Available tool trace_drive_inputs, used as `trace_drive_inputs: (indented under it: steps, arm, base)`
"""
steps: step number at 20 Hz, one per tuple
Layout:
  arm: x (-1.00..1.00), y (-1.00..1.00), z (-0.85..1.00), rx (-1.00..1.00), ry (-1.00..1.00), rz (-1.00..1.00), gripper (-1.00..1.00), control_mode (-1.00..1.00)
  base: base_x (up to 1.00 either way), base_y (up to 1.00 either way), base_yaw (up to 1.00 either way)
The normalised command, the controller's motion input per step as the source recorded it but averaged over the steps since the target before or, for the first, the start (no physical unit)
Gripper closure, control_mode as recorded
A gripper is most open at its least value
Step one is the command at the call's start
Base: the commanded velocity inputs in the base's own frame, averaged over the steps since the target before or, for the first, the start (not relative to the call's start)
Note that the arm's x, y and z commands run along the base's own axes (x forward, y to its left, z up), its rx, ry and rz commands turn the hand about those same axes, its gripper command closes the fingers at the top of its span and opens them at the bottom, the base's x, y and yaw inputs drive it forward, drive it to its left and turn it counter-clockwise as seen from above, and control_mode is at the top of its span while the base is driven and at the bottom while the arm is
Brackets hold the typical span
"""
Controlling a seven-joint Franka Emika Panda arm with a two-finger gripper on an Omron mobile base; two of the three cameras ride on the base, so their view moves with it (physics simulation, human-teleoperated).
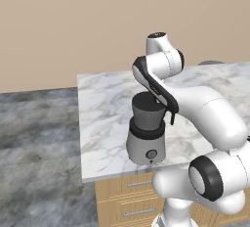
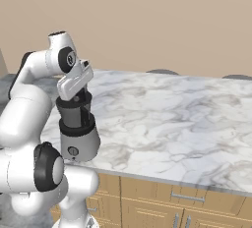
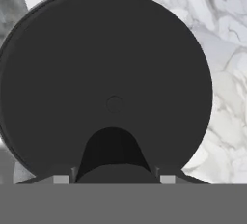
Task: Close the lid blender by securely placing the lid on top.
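The gripper [image 3: 113,172] is closed on the lid's knob, it seems — the knob sits between the tips in the hand view. The lid [image 3: 103,83] lies level over the blender [image 1: 146,135] at the marble counter [image 1: 102,123] front edge. The arm folds over, hand pointing down.

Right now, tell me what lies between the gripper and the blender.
The lid: in the hand view its black disc spreads just beyond the gripper, and in the left base view it tops the blender.
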Motion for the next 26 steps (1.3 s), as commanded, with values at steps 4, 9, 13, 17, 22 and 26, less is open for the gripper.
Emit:
trace_drive_inputs:
  steps: [4, 9, 13, 17, 22, 26]
  arm:
    - [-0.01, 0.19, -0.02, 0.0, 0.0, 0.02, 1.0, -1.0]
    - [0.12, 0.12, -0.02, 0.0, 0.0, 0.04, 1.0, -1.0]
    - [0.0, 0.01, -0.14, 0.0, 0.04, 0.04, 1.0, -1.0]
    - [-0.04, 0.03, -0.15, 0.0, 0.03, 0.03, -1.0, -1.0]
    - [0.0, 0.08, 0.0, 0.0, 0.0, 0.05, -1.0, -1.0]
    - [0.0, 0.04, 0.0, 0.0, 0.0, 0.05, -1.0, -1.0]
  base:
    - [0.0, 0.0, 0.0]
    - [0.0, 0.0, 0.0]
    - [0.0, 0.0, 0.0]
    - [0.0, 0.0, 0.0]
    - [0.0, 0.0, 0.0]
    - [0.0, 0.0, 0.0]
